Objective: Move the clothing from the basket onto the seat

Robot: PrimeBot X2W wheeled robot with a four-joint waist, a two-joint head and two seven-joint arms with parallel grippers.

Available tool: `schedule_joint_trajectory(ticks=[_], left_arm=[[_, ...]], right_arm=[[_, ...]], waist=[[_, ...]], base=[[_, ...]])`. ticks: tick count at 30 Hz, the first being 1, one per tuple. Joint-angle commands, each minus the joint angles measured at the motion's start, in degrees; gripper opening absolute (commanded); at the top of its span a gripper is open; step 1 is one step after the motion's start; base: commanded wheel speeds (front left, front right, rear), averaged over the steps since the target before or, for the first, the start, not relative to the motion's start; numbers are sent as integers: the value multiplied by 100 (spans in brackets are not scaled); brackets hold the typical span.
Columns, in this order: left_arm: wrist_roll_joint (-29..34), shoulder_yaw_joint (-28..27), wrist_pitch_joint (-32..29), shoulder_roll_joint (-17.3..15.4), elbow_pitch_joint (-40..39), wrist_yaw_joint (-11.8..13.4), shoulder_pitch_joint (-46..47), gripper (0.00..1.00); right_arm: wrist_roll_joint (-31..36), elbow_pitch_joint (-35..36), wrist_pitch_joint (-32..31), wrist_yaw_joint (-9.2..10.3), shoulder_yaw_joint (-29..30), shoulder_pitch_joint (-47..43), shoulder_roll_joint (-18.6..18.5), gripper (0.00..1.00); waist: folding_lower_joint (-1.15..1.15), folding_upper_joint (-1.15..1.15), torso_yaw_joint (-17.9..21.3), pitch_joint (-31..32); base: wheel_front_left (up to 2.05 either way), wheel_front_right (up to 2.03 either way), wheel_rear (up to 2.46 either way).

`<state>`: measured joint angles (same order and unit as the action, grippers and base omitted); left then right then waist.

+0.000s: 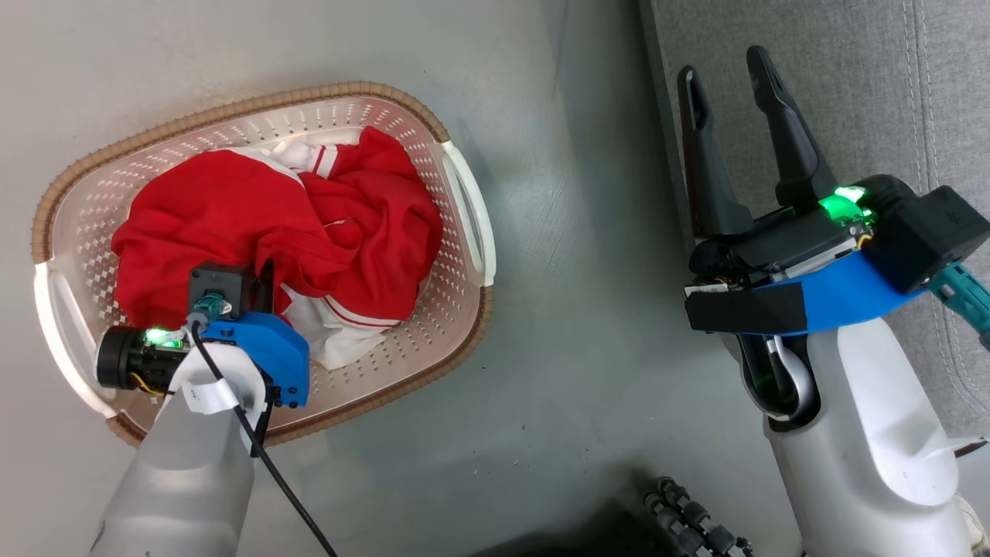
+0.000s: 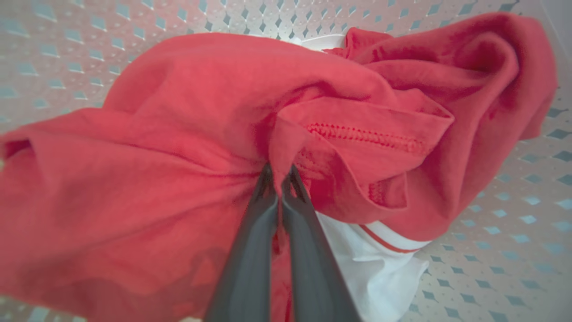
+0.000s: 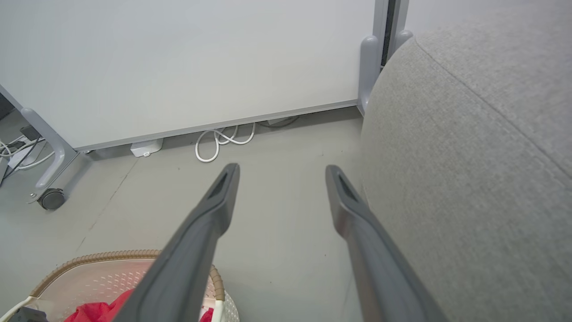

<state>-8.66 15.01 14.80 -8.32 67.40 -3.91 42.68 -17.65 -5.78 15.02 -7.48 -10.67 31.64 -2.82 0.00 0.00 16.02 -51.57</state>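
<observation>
Red clothing with white trim and striped panels lies heaped inside the cream perforated basket. The basket stands on the grey floor, near the light grey seat. The left gripper reaches down into the basket, its fingers pinched together on a fold of red fabric beside a stitched hem. How many garments make up the heap is hard to tell. The right gripper hovers over the seat's edge, well apart from the basket, fingers spread wide and holding nothing. Beyond it, in the right wrist view, stands a white panel on a wheeled frame, with white cables coiled at its foot.
</observation>
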Motion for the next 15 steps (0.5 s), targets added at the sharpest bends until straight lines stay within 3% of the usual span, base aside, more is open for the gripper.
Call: schedule_joint_trajectory(ticks=[1, 10, 15], left_arm=[[-28, -2, 28, -4, 6, -20, 101, 0], [-124, 53, 45, 98, 38, -76, 21, 0], [-113, 198, 45, 270, -110, -171, -194, 0]], right_arm=[[-2, -7, 23, -3, 12, 11, -12, 100], [91, -97, 23, -3, 49, -61, -12, 100], [268, -258, 22, -3, 99, -182, -13, 100]], waist=[[0, 0, -9, 18], [0, 0, -101, 288], [0, 0, -252, 806]], base=[[0, 0, 0], [0, 0, 0], [0, 0, 0]])
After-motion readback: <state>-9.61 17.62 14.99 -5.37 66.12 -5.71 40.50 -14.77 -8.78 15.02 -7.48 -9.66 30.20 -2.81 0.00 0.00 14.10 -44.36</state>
